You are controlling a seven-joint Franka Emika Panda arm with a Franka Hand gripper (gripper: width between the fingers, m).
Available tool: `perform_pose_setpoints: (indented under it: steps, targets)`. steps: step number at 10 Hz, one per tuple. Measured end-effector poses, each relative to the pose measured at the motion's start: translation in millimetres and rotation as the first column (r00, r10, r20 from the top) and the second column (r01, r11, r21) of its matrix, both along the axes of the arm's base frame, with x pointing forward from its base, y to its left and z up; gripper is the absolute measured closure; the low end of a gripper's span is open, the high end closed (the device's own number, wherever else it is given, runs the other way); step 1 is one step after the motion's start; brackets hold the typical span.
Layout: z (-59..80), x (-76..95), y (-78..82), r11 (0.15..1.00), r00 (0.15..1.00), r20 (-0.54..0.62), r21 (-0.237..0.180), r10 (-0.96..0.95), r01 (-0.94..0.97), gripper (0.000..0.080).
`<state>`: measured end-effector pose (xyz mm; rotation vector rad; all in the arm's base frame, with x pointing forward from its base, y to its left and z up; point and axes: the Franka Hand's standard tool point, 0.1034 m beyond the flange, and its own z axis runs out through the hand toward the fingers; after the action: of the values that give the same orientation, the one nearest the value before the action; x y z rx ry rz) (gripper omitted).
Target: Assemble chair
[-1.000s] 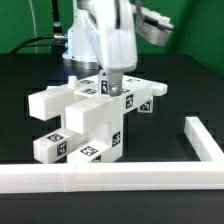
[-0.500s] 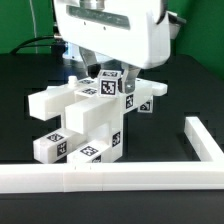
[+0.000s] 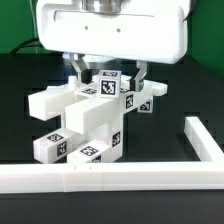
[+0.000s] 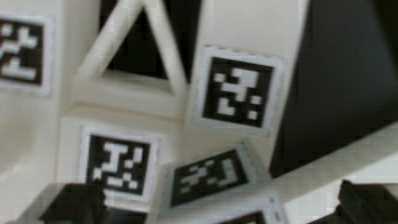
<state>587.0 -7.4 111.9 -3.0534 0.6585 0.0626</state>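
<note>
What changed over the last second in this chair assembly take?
The gripper turned about its vertical axis, from edge-on to broadside in the exterior view. Its fingers now stand open either side of the top tagged block of the chair. The chair and white rail stayed put.

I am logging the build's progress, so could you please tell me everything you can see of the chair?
The chair is a cluster of glossy white, plastic-looking blocky pieces joined together, with bars jutting toward the exterior view's left and right. Small black-and-white square tags sit on several faces. It stands on the dark table, behind the long white rail. The wrist view shows slanting struts with dark gaps between them. The open gripper straddles its top; whether it touches cannot be told.
</note>
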Motion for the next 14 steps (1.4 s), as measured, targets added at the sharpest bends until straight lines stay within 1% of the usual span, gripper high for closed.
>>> perform_pose_setpoints:
  steps: [2,3,5,7,8,9,10,12,13,14]
  targets:
    - [0.2,0.1,-0.8,0.996,0.996,0.0,-0.007,0.092,-0.092,0.015]
    - [0.2,0.0,-1.5,0.985,0.985,0.0,-0.007,0.175,-0.175,0.015]
    - [0.2,-0.1,-3.4,0.971,0.971,0.001,-0.005,0.24,-0.24,0.015]
    - [0.1,-0.1,-3.4,0.973,0.973,0.001,-0.005,0.232,-0.232,0.0418]
    - [0.1,-0.1,-3.2,0.974,0.974,0.001,-0.005,0.226,-0.226,0.0418]
    - [0.0,-0.1,-3.2,0.978,0.978,0.001,-0.005,0.207,-0.207,0.0518]
    - [0.0,-0.1,-3.3,0.979,0.979,0.001,-0.005,0.206,-0.205,0.0517]
    - [-0.3,-0.1,-2.6,1.0,1.0,-0.002,-0.009,0.019,-0.02,0.0517]
    - [-0.3,-0.1,-2.4,0.995,0.995,-0.003,-0.009,-0.097,0.097,0.0517]
    - [-0.4,-0.1,-3.7,0.97,0.97,0.003,0.018,-0.242,0.242,0.0517]
